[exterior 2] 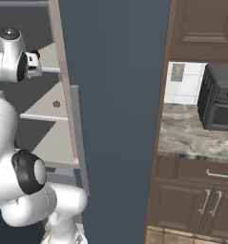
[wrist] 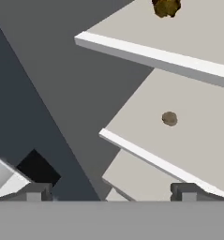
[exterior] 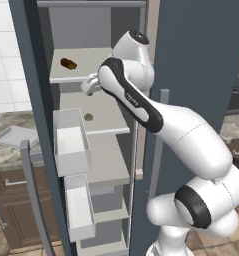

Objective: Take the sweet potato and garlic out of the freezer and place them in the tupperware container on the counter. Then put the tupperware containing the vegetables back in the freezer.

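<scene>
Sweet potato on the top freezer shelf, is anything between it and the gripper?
Nothing visible blocks it. The sweet potato lies alone on its shelf, and the open gripper is at that shelf's front edge, with the freezer door swung open. The garlic sits one shelf lower, out of the way.

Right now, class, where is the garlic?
The garlic sits on the freezer shelf one level below the sweet potato, near the shelf's left front, beside the upper white door bin.
</scene>
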